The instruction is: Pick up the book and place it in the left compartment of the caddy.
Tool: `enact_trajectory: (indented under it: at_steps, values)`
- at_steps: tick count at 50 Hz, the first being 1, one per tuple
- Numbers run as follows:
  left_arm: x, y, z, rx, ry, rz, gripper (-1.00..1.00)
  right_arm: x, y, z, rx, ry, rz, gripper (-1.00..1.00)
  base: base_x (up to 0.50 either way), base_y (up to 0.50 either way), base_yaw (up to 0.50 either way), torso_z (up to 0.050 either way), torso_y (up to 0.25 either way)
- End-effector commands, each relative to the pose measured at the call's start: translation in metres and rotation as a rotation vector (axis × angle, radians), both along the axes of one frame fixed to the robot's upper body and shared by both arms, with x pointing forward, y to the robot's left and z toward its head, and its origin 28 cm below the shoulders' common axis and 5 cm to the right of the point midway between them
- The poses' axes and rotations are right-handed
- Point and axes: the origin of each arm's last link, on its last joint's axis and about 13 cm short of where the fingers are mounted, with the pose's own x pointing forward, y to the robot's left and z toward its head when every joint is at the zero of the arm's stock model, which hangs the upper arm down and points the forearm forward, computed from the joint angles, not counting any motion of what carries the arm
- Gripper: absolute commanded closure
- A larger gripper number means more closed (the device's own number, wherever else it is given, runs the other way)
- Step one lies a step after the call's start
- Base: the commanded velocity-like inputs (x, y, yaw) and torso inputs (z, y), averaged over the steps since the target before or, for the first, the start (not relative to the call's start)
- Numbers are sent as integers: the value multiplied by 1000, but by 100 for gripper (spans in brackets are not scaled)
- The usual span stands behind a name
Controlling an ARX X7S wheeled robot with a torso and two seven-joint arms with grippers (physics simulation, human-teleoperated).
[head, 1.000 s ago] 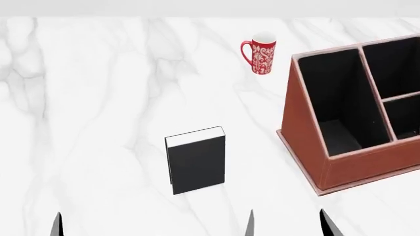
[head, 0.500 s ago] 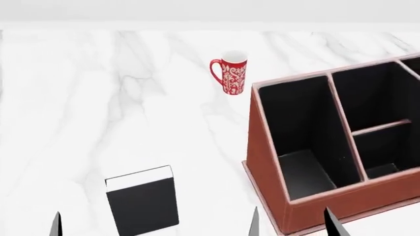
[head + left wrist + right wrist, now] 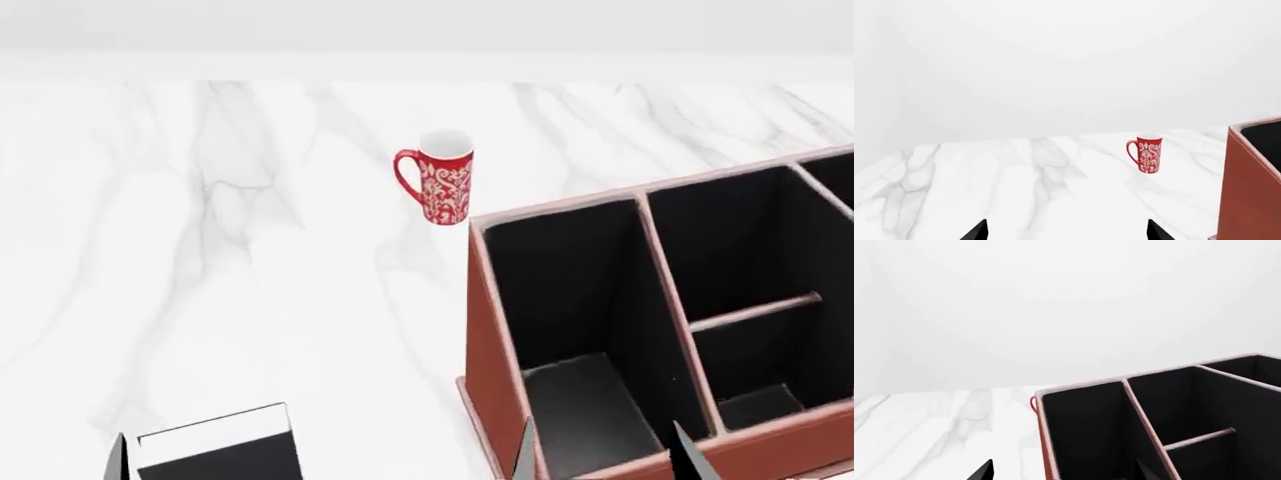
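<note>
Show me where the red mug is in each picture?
Head view: the red mug stands on the table, up the middle, behind the caddy.
Left wrist view: the mug is right of centre, beside the caddy's brown side.
Right wrist view: only a red sliver peeks past the caddy's wall.
Shared landmark: the caddy.

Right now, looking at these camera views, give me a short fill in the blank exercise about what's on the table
1. The mug is red with a ____ pattern.
2. In the head view, the book lies to the ____ of the caddy.
3. The inside of the left compartment is lined in ____.
4. The table top looks like white ____.

Missing words: white; left; black; marble
</note>
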Motion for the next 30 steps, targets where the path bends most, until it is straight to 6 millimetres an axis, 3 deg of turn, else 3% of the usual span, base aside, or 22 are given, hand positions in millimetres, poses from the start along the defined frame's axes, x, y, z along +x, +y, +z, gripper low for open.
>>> enact_trajectory:
  at_steps: [1, 9, 30]
  values:
    - [-1, 0, 1, 2, -4, -2, -100, 1, 0, -1, 0, 3, -6, -100, 500, 0, 0, 0, 0]
    - [-1, 0, 1, 1, -5, -6, -100, 1, 0, 0, -1, 10, -17, -100, 472, 0, 0, 0, 1]
    - [-2, 2, 4, -2, -15, -1, -100, 2, 0, 2, -11, -3, -39, -100, 0, 0, 0, 0, 0]
